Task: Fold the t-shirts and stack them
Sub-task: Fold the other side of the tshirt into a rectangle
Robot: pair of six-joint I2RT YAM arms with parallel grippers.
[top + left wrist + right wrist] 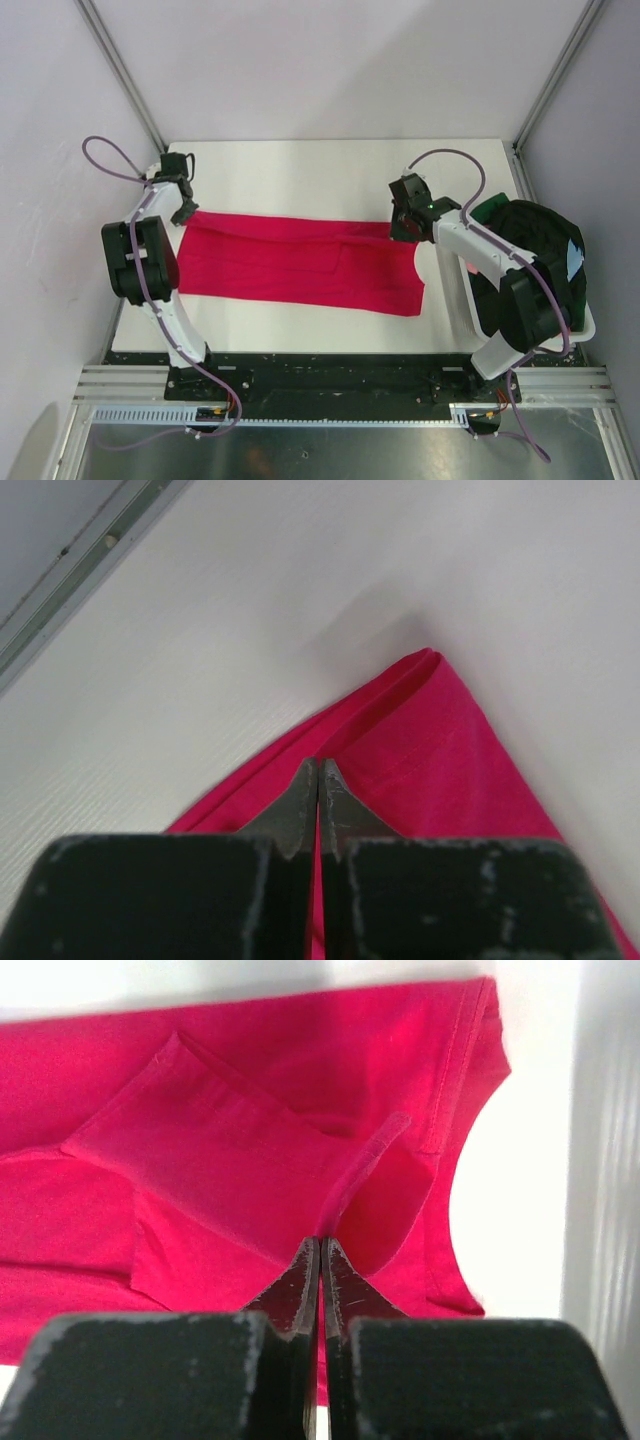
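My left gripper [183, 210]: the fingers are pressed together with no gap. The tips sit at the far left corner of the red shirt [290, 265].
Left wrist view: my closed tips [318, 770] lie just inside the doubled edge of the red shirt [430, 760]. I cannot tell whether any cloth is caught between them. The shirt narrows to a folded corner beyond the tips, with bare white table [250, 630] on both sides of it.
My right gripper [403, 228]: the fingers are also together. It is at the far edge of the shirt, near its right end.
Right wrist view: a raised ridge of cloth runs right up to my closed tips [320, 1245]. I cannot tell whether they pinch it. A folded-over flap lies across the red shirt [200, 1160], and a curved cut-out shows on its right side.
Red shirt: it is spread as a long band, left to right, across the middle of the table [300, 165]. It lies mostly flat, with a layer folded over it, between my two arms.
Tub [460, 305]: white, standing at the right side of the table beside my right arm, just right of the shirt's end.
In the tub: a heap of black cloth [530, 225], with some green cloth [490, 208] at its far left edge and a bit of light blue cloth [573, 258] on the right.
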